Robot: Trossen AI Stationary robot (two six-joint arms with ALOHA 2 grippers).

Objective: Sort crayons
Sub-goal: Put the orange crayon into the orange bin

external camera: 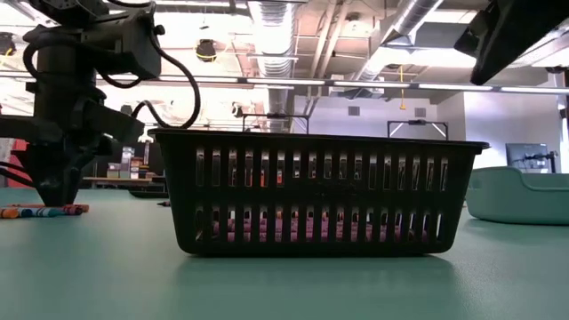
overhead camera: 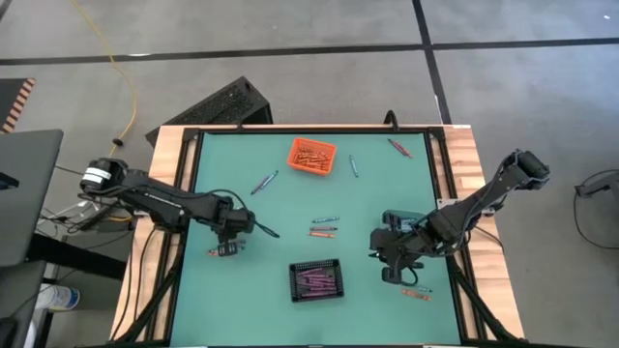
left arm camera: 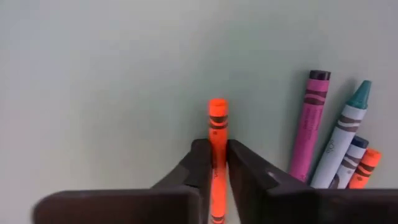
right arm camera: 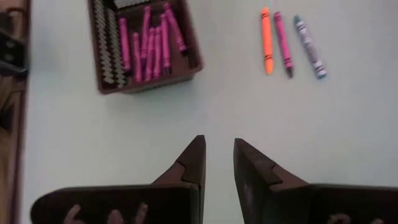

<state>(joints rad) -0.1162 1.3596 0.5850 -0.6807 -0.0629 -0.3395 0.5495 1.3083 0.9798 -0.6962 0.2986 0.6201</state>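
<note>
Left gripper (left arm camera: 216,163) down at the mat's left side, fingers clamped on an orange crayon (left arm camera: 217,134) lying on the green mat (overhead camera: 261,290). Just beside it: a purple crayon (left arm camera: 312,124), a teal-tipped crayon (left arm camera: 343,140) and two more. Right gripper (right arm camera: 219,157) hovers over the right half, fingers slightly parted, nothing between them. Black bin (overhead camera: 316,280) holds purple crayons; orange bin (overhead camera: 312,157) holds orange ones. Loose crayons (overhead camera: 325,227) lie mid-table.

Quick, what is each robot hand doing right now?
Left hand: closed on an orange crayon.
Right hand: open, holding nothing, above the table.
</note>
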